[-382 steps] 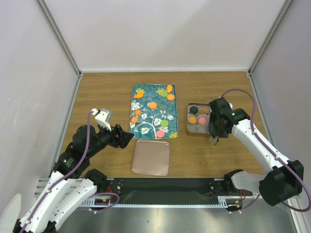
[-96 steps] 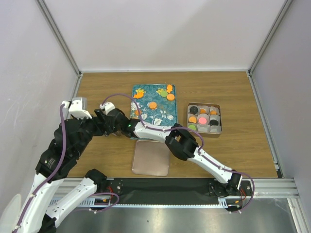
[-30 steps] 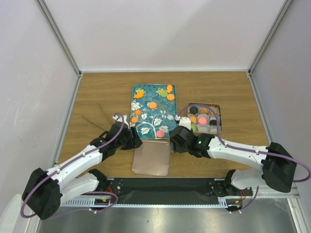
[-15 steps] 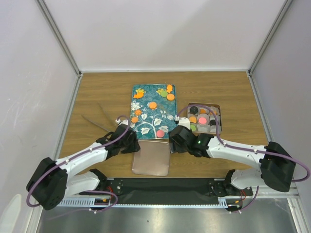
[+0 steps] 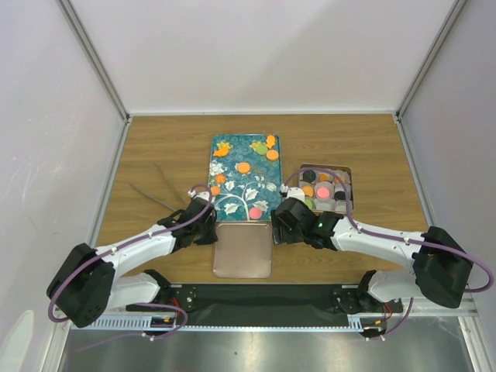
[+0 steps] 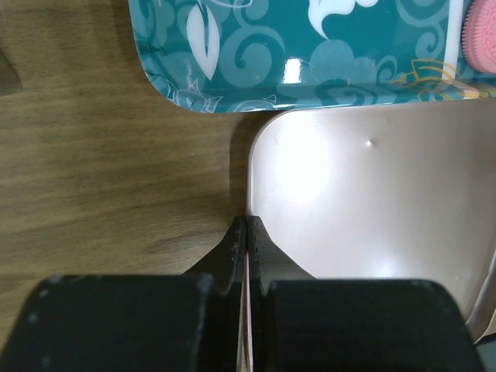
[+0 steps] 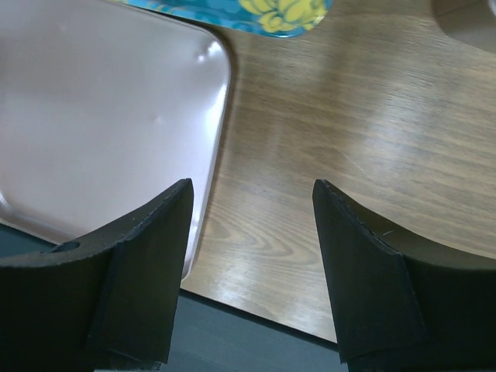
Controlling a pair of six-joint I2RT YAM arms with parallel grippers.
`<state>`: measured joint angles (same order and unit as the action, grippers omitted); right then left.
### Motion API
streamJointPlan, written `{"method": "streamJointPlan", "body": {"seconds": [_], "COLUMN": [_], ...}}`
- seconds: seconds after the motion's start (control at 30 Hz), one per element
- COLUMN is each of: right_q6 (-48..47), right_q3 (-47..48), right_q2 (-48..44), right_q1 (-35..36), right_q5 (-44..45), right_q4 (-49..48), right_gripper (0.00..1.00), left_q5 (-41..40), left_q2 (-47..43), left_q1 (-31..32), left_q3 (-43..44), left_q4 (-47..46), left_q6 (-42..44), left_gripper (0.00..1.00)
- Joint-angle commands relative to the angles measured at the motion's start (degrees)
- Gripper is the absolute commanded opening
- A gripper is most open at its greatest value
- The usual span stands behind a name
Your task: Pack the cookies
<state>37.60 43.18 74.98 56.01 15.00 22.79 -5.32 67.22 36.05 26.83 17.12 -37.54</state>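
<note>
Wooden table (image 5: 155, 147), white walls (image 5: 263, 54). My left gripper (image 6: 246, 225) pinches the tin lid (image 6: 364, 209) by its edge; my right gripper (image 7: 252, 186) gapes. Only the top view shows the tin (image 5: 351, 190) holding cookies (image 5: 323, 192).

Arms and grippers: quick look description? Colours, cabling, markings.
Both the left arm and right arm have white links, black joints and a purple cable looping alongside. The left gripper and right gripper are black, with flat fingers. A green light shows near the right wrist.
</note>
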Motion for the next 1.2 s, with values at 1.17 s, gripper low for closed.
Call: {"method": "streamJointPlan", "body": {"seconds": [1.17], "right_q6": [7.2], "right_q3": [-7.9], "right_q2": [-13.8], "right_q1": [-14.1], "right_q5": [-32.5], "right_q4": [-14.1], "right_gripper": [0.75], "left_q5": [11.9], "left_q2": [-8.5], "left_q1": [0.3], "left_q3": [5.4], "left_q4": [-5.1], "left_q6": [-5.9], "left_gripper": [0.0]}}
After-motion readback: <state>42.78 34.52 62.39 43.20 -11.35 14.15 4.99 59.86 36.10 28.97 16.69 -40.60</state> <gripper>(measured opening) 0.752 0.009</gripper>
